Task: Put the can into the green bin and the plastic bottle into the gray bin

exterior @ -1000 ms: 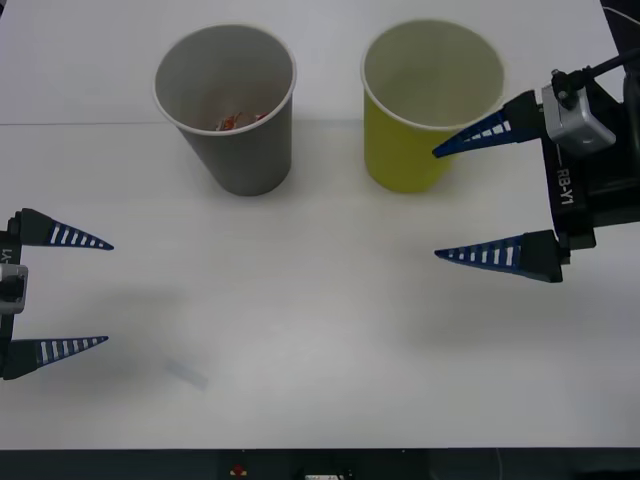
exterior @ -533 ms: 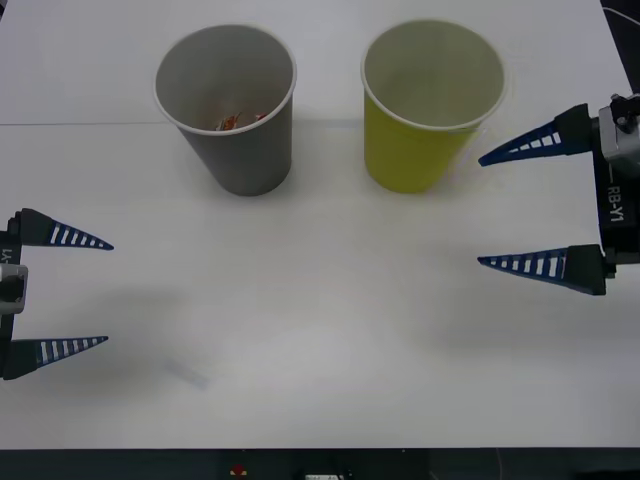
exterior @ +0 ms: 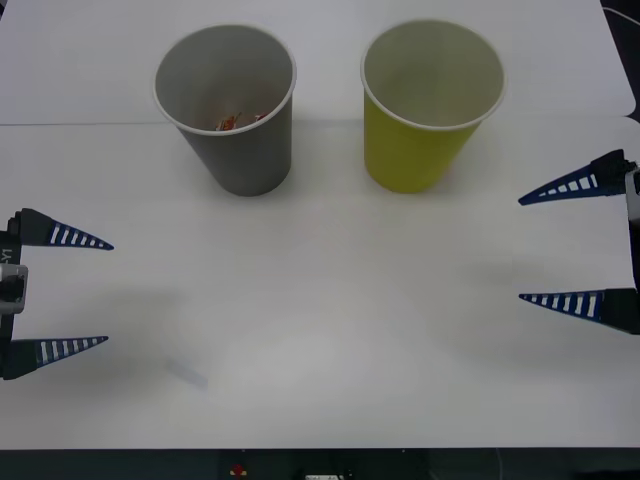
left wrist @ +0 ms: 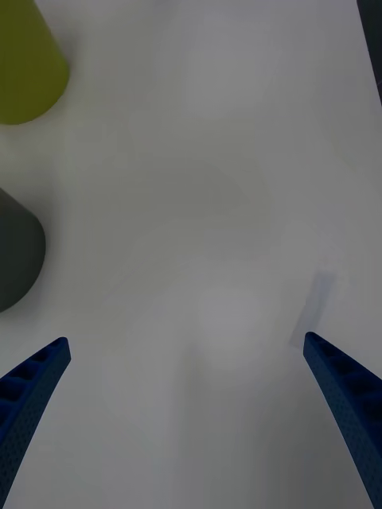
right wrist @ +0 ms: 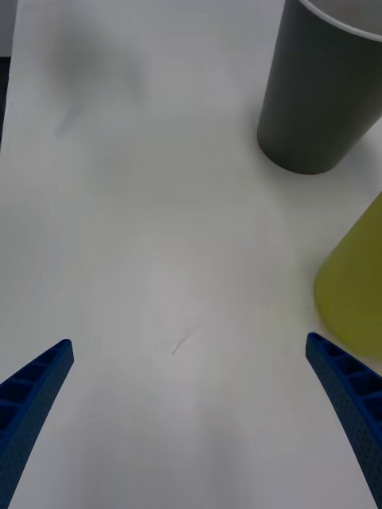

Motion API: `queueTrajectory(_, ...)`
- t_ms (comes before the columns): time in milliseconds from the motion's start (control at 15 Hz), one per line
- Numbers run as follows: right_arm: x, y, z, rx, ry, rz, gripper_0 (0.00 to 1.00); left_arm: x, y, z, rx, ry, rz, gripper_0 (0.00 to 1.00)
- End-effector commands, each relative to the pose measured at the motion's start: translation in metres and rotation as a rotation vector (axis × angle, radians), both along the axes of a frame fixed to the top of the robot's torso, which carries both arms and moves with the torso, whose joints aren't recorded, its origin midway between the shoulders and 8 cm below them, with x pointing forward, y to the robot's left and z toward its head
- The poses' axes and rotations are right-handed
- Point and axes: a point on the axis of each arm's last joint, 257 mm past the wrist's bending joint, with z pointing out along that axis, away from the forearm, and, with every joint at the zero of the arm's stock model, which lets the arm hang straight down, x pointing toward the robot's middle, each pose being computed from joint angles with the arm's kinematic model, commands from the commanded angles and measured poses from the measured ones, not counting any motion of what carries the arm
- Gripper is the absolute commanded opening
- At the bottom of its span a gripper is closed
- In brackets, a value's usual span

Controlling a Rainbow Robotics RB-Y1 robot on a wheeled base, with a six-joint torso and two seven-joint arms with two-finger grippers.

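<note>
The gray bin [exterior: 232,110] stands at the back left of the white table, and red and orange bits of the plastic bottle [exterior: 236,121] show at its bottom. To its right stands the green bin [exterior: 425,110]; its pale inside shows no clear shape, and the can is hidden. My right gripper [exterior: 520,248] hovers open and empty at the table's right edge, in front of and to the right of the green bin. At the left edge my left gripper [exterior: 108,293] is parked open. Both wrist views show the gray bin [right wrist: 318,95] [left wrist: 16,254] and the green bin [right wrist: 358,278] [left wrist: 24,64].
A faint seam [exterior: 80,124] crosses the white table behind the bins. A small pale mark [exterior: 187,373] lies on the table near my left gripper. The table's front edge [exterior: 320,449] runs along the bottom of the front view.
My right gripper has drawn back from beside the green bin, moving right and toward the front, still open. The left arm has not moved.
</note>
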Motion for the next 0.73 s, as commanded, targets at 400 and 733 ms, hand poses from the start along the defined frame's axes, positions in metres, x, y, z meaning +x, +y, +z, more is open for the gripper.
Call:
queueTrajectory(400, -0.02, -0.019, -0.017, -0.059, 0.052, 0.014, 1.0, 0.0, 0.0, 0.0, 0.0, 0.0, 0.0, 1.0)
queueTrajectory(733, -0.021, -0.019, -0.016, -0.058, 0.054, 0.017, 1.0, 0.0, 0.0, 0.0, 0.0, 0.0, 0.0, 1.0)
